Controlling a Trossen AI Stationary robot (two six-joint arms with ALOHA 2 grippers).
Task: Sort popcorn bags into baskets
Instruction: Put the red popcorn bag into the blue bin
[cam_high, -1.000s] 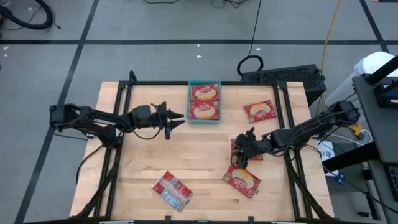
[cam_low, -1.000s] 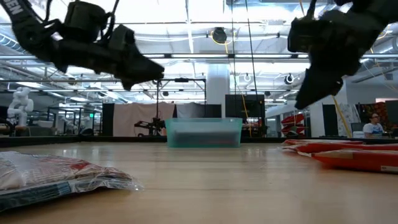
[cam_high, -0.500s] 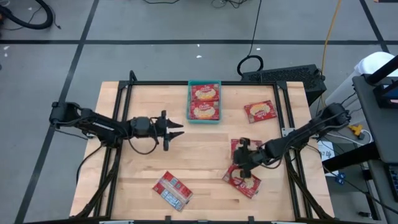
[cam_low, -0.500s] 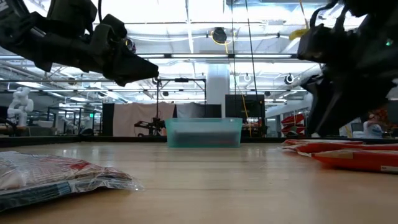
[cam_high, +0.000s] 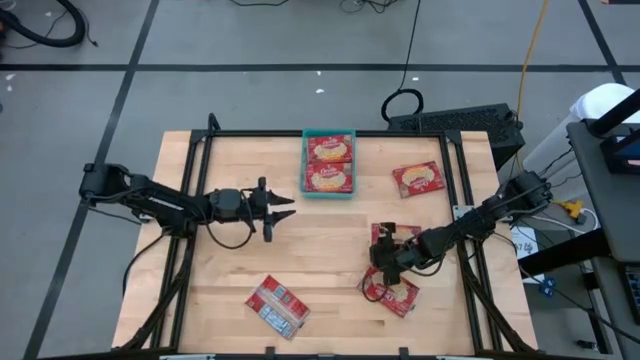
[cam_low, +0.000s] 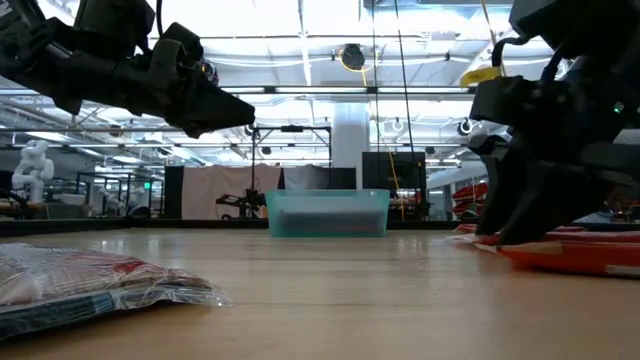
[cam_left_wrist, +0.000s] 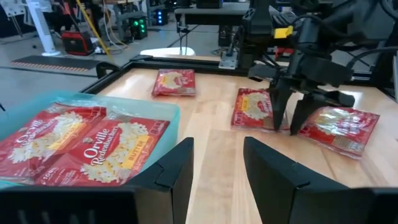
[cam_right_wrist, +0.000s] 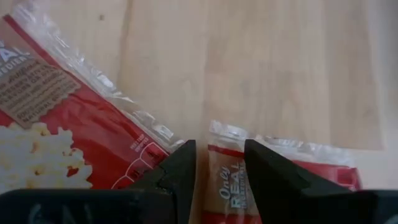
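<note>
Teal basket (cam_high: 329, 163) at table's far edge: two popcorn bags (cam_left_wrist: 81, 142) inside, "Orville Redenbacher's" legible. Four bags loose on table (cam_high: 230, 260). Right gripper (cam_high: 383, 262), fingers spread, low over two adjacent bags (cam_high: 398, 292), "Only REAL" readable. Left gripper (cam_high: 283, 208) spread, empty, near basket.

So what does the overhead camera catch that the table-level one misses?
Only the high view shows the two popcorn bags lying in the teal basket, and the far-right bag. Only the low view shows the room behind the table and how high the left gripper hangs. Both show the basket, the near-left bag, and the right gripper lowered, fingers open, at the bags on the right.
</note>
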